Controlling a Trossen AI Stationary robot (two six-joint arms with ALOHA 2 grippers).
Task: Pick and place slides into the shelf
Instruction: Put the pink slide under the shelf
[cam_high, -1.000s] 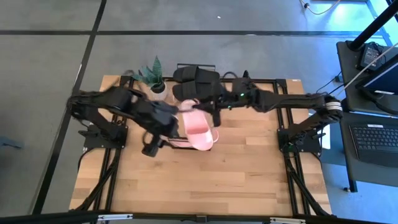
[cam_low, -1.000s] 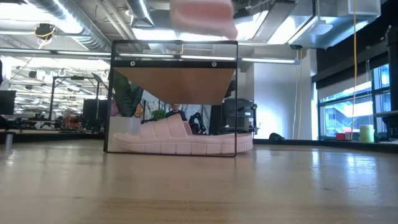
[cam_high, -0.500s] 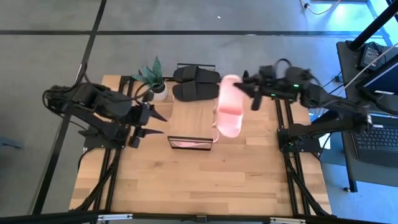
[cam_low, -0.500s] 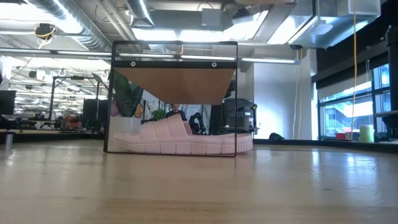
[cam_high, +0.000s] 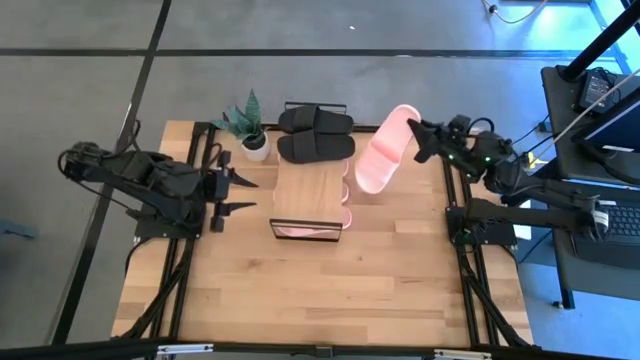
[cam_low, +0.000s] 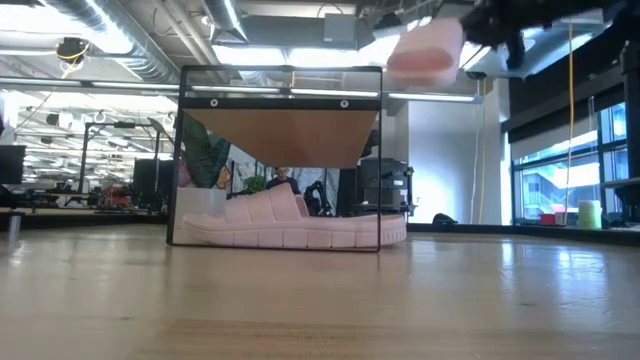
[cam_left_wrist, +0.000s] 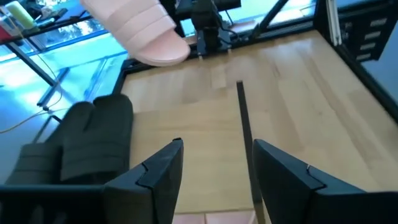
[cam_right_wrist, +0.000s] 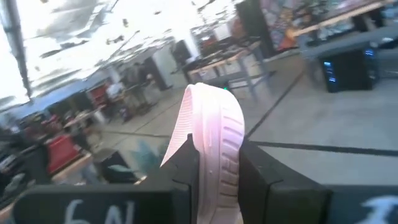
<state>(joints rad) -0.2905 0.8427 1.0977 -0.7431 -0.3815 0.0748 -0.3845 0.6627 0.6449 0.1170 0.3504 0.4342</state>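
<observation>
Clamping a light pink foam slide (cam_high: 382, 150) edge-on, the right end effector (cam_high: 425, 139) carries it high beside the low wood-topped, black-framed shelf (cam_high: 310, 193) — clearance for placing; the left end effector (cam_high: 240, 193) waits open, empty.

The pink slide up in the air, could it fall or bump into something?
It might. The right gripper pinches the pink slide only by its thin edge, high above the table, so it could slip out. If it swings too near the black slides, it could knock them. Other pink slides already lie under the shelf, so space there looks tight. The left gripper waits open beside the shelf.
</observation>
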